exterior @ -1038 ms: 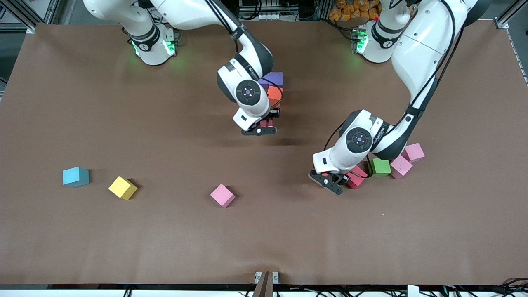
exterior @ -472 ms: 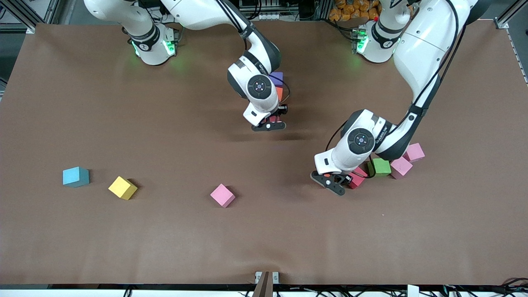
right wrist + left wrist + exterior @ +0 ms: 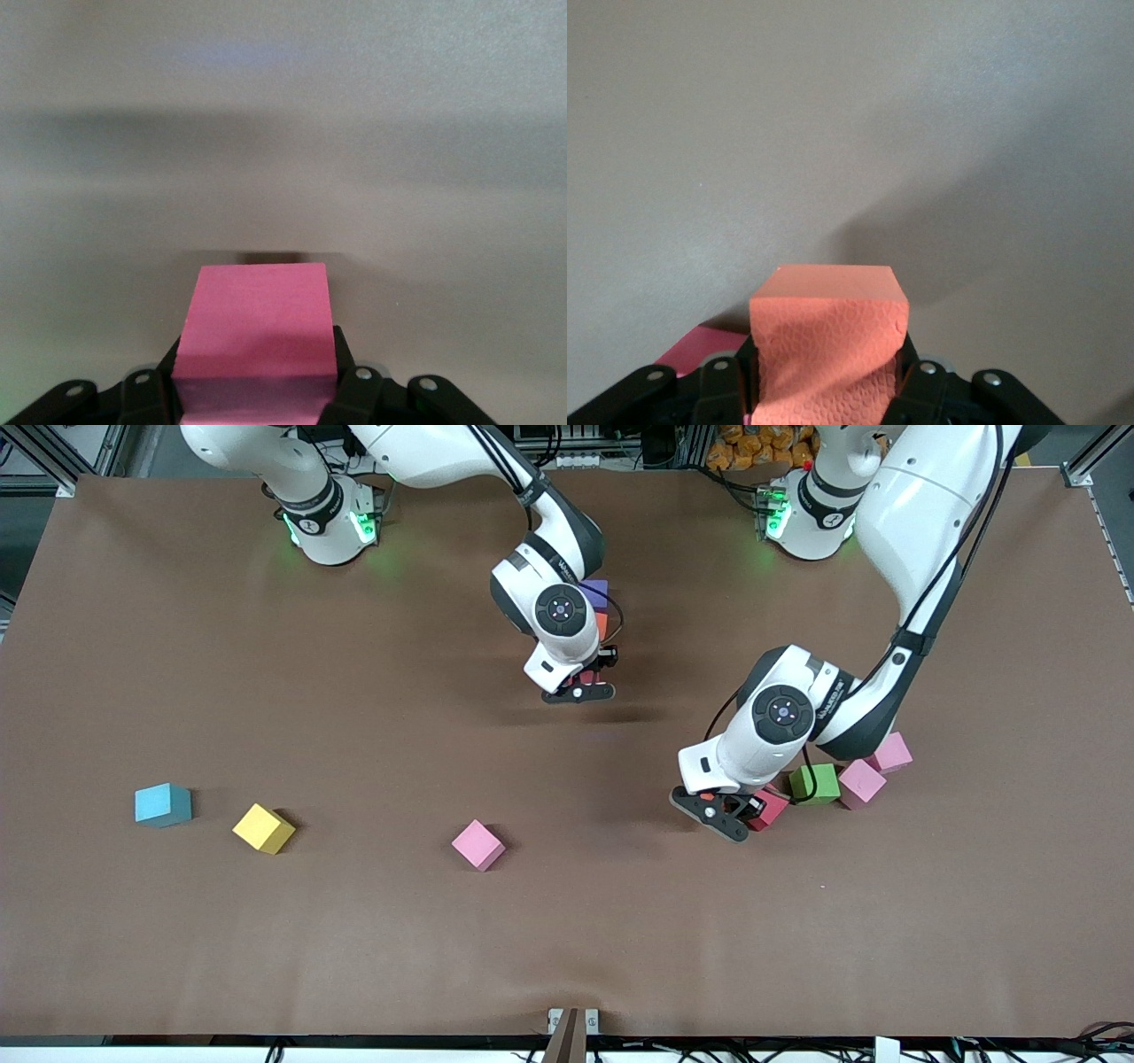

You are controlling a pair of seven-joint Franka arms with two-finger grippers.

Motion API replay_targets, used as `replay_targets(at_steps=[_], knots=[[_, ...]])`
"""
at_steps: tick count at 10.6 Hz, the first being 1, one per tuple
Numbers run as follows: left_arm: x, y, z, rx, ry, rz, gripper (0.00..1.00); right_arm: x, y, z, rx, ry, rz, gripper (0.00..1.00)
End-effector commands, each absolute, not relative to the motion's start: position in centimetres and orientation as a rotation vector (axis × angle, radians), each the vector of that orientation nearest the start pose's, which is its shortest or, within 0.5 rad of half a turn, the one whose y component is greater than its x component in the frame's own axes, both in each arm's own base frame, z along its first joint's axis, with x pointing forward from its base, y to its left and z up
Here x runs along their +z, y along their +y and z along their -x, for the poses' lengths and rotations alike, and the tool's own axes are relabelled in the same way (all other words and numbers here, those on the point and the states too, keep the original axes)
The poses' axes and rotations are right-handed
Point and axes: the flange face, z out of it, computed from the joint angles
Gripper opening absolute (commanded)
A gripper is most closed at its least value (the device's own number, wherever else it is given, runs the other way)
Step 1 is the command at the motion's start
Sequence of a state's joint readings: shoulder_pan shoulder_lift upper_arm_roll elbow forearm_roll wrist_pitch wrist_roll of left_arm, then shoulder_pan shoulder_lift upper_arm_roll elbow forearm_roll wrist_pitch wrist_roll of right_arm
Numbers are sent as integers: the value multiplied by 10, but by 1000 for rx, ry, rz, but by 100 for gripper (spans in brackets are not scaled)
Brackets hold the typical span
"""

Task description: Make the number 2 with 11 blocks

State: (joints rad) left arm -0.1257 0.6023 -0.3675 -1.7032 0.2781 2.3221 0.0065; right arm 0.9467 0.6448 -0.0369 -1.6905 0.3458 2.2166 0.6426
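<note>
You are mid-carry: the left gripper (image 3: 828,403) clenches an orange block (image 3: 829,341) over the table (image 3: 266,939). The right gripper (image 3: 257,398) grips a pink-looking block (image 3: 255,341) beside the purple block (image 3: 595,592); seat that one next

- No text, label, brand name, number or sign can be read on anything in these views.
- The white arm housing of the left arm (image 3: 828,701) carries a short dark marking beside its round joint cap, too small to make out.
- The white arm housing of the right arm (image 3: 560,573) bears a similar marking, also unreadable.
</note>
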Motion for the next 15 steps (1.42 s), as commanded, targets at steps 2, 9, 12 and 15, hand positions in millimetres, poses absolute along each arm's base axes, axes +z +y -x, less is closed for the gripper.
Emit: replay_targets(at_steps=[2, 9, 12, 15], knots=[[286, -286, -610, -47, 958, 2996, 54, 213, 541, -388, 388, -94, 3029, 37], [292, -260, -625, -28, 1036, 2969, 58, 205, 546, -374, 417, -156, 3039, 37], [292, -262, -624, -26, 1041, 2967, 59, 203, 546, -374, 418, -155, 3041, 45], [291, -269, -622, -26, 1057, 2963, 59, 201, 546, -374, 424, -142, 3044, 60]])
